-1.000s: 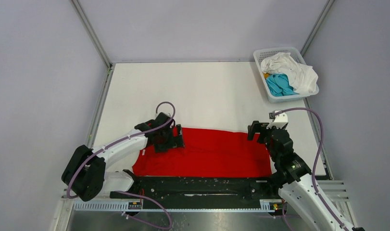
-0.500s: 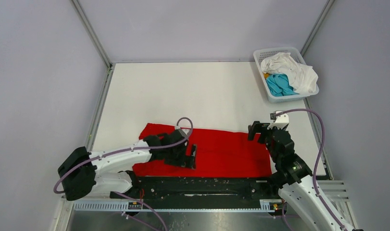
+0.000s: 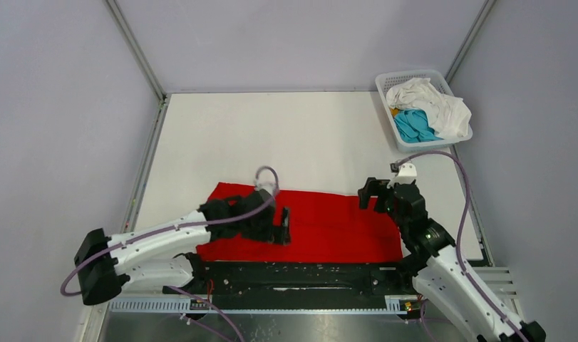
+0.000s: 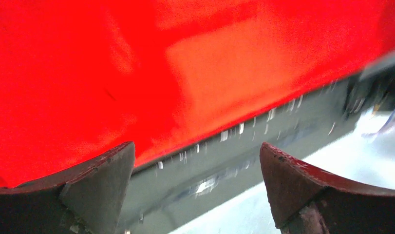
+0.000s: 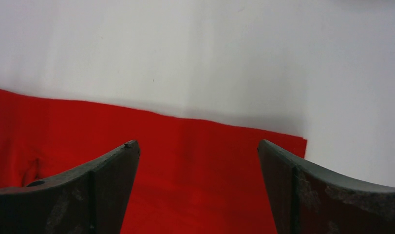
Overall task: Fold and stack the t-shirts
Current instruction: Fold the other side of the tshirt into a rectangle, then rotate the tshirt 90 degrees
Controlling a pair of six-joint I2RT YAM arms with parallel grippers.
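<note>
The white table (image 3: 307, 135) fills the centre of the top view. The large red t-shirt (image 3: 336, 224) lies spread flat as a wide band across the table's lower middle, its lower edge beside the black mounting rail (image 3: 300, 274) along the bottom. The white lattice basket (image 3: 385, 89) sits in the upper right corner of the table, well apart from the red shirt, and holds a crumpled white t-shirt (image 3: 435, 103) over a teal-blue t-shirt (image 3: 414, 126). The left gripper (image 3: 282, 226) hangs over the shirt's left-centre; in its wrist view the fingers (image 4: 107, 170) are spread, with nothing between them. The right gripper (image 3: 368, 192) hovers at the shirt's upper right edge, its fingers (image 5: 112, 170) likewise parted and holding nothing.
</note>
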